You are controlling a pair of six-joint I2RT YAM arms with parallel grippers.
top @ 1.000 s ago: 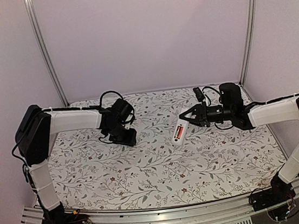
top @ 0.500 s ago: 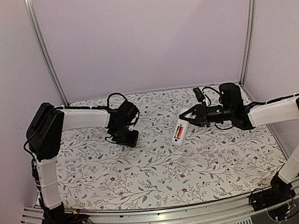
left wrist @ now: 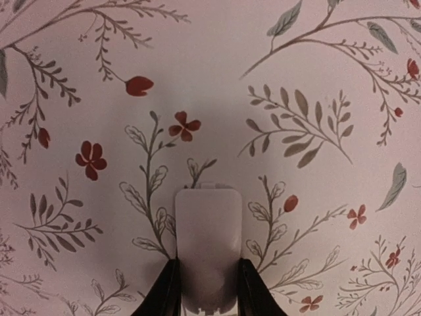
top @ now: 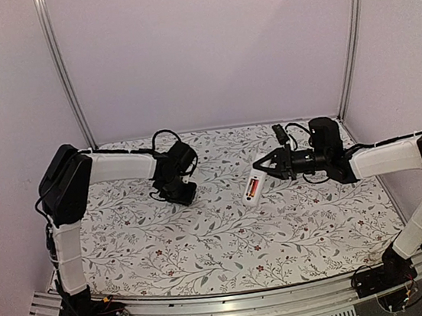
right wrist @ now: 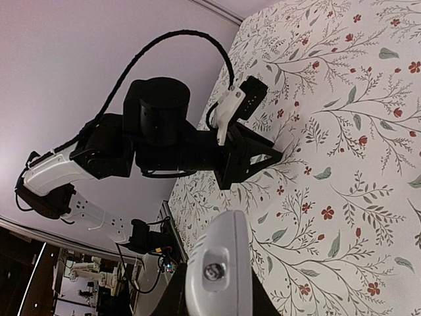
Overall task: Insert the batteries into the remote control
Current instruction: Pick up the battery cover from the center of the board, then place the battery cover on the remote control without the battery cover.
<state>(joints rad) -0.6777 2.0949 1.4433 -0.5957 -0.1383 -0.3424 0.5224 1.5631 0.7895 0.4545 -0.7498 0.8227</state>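
We saw the remote point(top: 258, 175), a slim white bar, clamped at its upper end by the right jaws and held tilted above the surface point(top: 230, 248), right of the middle. A red battery point(top: 252, 189) sat in its open recess. To the left, the left jaws reached down to the surface, closed against both long sides of a flat white cover point(left wrist: 208, 243).

A floral cloth point(top: 229, 240) covers the bench point(top: 237, 310), a small white lid point(left wrist: 208, 230) on it; metal posts point(top: 61, 68) flank pale walls point(top: 205, 51).
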